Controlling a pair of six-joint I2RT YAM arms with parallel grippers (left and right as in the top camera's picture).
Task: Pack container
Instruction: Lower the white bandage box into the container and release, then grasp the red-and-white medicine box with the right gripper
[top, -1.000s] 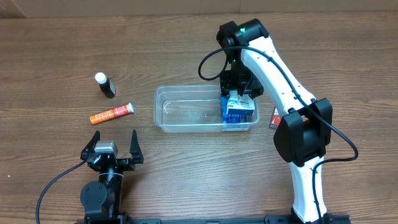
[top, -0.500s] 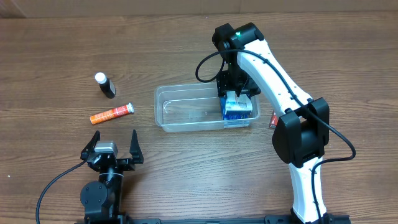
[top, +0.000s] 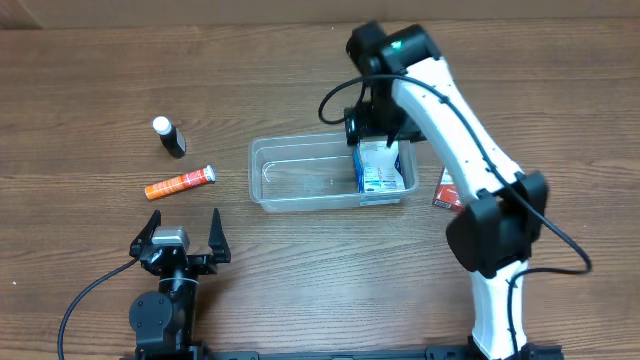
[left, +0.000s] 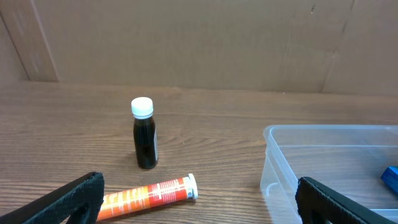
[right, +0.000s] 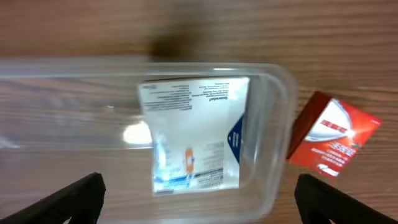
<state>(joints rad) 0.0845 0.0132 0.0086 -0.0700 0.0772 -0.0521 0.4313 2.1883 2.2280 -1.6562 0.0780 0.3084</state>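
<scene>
The right end effector (right: 199, 202) hangs above the right end of the container (top: 256, 178), its two fingers spread wide and released, holding nothing. Directly under it, a blue and white box (right: 196, 134) lies flat inside the container at that right end, printed face up; the remaining floor of the tub is bare. Just outside the container's right wall, a red box (right: 333, 134) lies on the tabletop (top: 100, 80).

The left end effector (top: 182, 225) is raised near the front edge of the tabletop, well apart from the container, with its fingers also spread wide and empty. Ahead of it an orange tube (left: 149, 193) lies on its side, and behind the tube a small dark bottle (left: 145, 134) with a white cap stands upright. Both are left of the container.
</scene>
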